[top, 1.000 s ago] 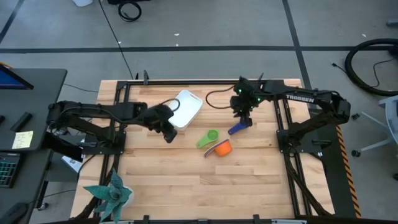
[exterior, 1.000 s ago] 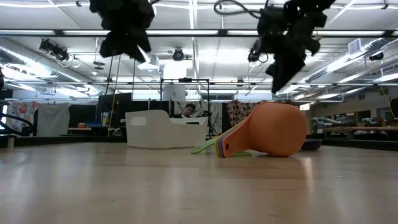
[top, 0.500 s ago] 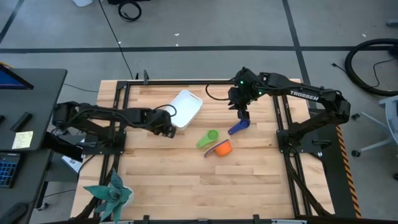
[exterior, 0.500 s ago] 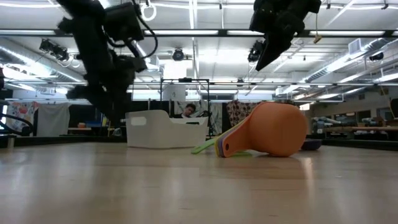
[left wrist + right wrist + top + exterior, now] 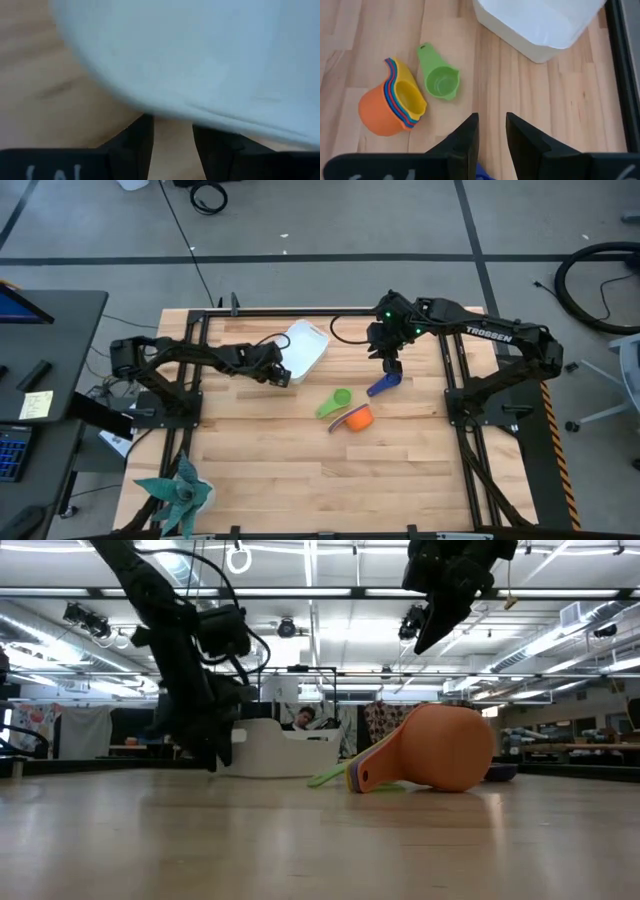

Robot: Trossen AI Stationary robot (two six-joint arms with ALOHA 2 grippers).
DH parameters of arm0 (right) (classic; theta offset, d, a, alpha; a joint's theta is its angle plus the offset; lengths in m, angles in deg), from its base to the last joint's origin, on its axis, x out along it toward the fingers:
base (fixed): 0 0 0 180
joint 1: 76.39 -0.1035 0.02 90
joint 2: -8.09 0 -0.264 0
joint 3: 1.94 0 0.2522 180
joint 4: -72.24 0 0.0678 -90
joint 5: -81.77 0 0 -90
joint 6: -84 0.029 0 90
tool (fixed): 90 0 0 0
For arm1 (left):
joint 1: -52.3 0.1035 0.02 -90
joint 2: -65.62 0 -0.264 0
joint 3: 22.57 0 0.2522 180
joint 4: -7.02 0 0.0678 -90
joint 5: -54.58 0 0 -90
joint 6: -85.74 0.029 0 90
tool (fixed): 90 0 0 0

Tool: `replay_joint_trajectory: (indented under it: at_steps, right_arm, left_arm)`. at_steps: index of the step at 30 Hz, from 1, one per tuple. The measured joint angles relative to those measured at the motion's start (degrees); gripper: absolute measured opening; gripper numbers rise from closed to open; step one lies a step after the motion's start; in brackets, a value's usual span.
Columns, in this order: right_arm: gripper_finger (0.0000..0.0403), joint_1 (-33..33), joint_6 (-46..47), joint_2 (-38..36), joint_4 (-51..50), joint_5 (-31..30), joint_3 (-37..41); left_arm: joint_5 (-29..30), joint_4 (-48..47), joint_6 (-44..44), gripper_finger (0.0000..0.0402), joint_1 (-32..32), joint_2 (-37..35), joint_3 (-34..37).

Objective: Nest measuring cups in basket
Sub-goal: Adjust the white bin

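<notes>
Your left claw point(image 5: 281, 376) sits low on the worktop point(image 5: 300, 470), right at the near-left corner of the white basket point(image 5: 303, 350). In its wrist view the two dark fingers point(image 5: 131, 147) stand apart with bare wood between them, and the basket wall fills the space just ahead of their tips; you cannot tell from any view whether they touch it.

Your right claw point(image 5: 392, 366) hangs above the worktop, to the right of the basket and just on the far side of the dark blue cup point(image 5: 383, 386). Its fingers point(image 5: 465, 137) are parted with nothing between them, and a sliver of blue shows right beneath them.

The basket lies in the far middle of the worktop, turned at an angle. The green cup point(image 5: 335, 402) lies on its own, open side up, nearer than the basket. Just beside it on the near right is the orange cup point(image 5: 357, 418), tipped on its side, with the yellow cup point(image 5: 409, 95) and thin rims of other colours nested in it.
</notes>
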Motion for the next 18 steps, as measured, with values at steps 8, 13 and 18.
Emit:
replay_joint_trajectory:
  at_steps: [8, 13, 18]
  right_arm:
    - [0.0101, -0.1, 0.0, 0.0, 0.4, 0.1, 0.0]
    - [0.0101, 0.0, 0.0, 0.0, 1.1, 0.0, 0.0]
    - [0.0101, 0.1, 0.0, 0.0, 1.9, -0.1, 0.0]
  left_arm:
    - [-1.4, 11.4, 10.1, 0.0141, 7.1, 2.0, -0.1]
    - [-2.1, 12.5, 14.9, 0.0141, 11.8, 3.1, -1.6]
    - [-4.9, 12.9, 17.2, 0.0141, 14.6, 4.3, -4.2]
